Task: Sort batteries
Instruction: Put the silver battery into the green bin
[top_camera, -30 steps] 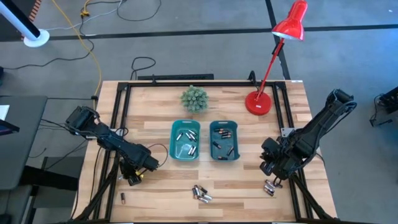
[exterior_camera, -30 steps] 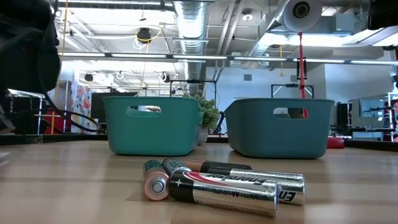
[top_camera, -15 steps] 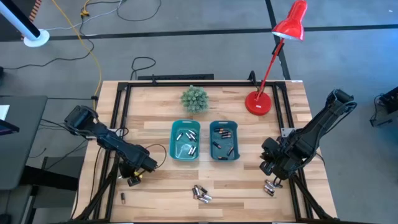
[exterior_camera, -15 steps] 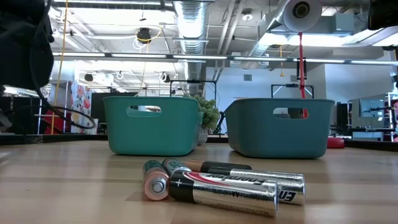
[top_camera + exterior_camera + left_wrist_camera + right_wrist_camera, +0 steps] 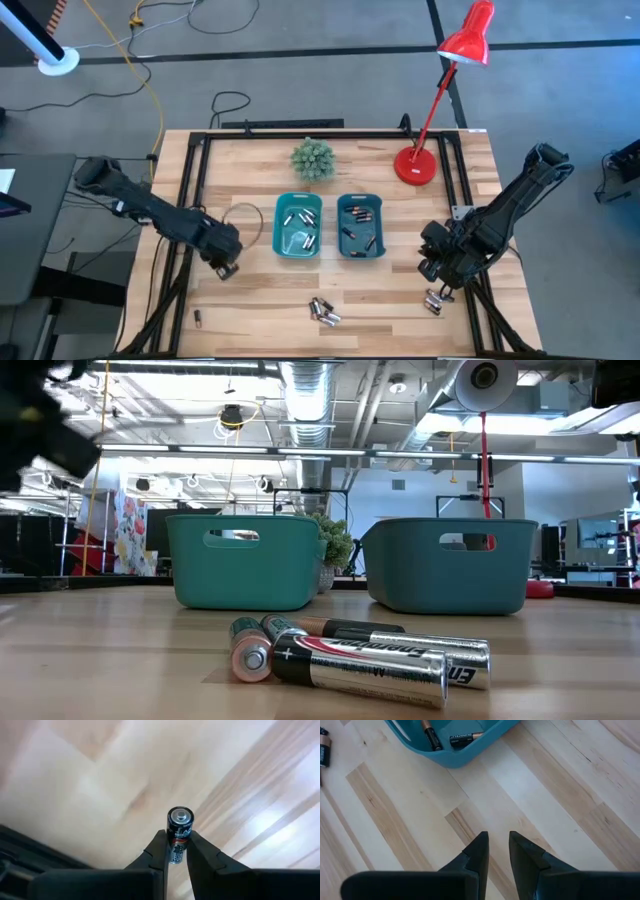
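We count two bins (image 5: 298,226); the left gripper (image 5: 176,851) clamps one battery (image 5: 179,831), the right gripper (image 5: 496,847) stands narrowly parted, empty.

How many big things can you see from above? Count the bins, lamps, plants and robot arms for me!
teal bins: 2
red desk lamp: 1
green plant: 1
robot arms: 2
Total: 6
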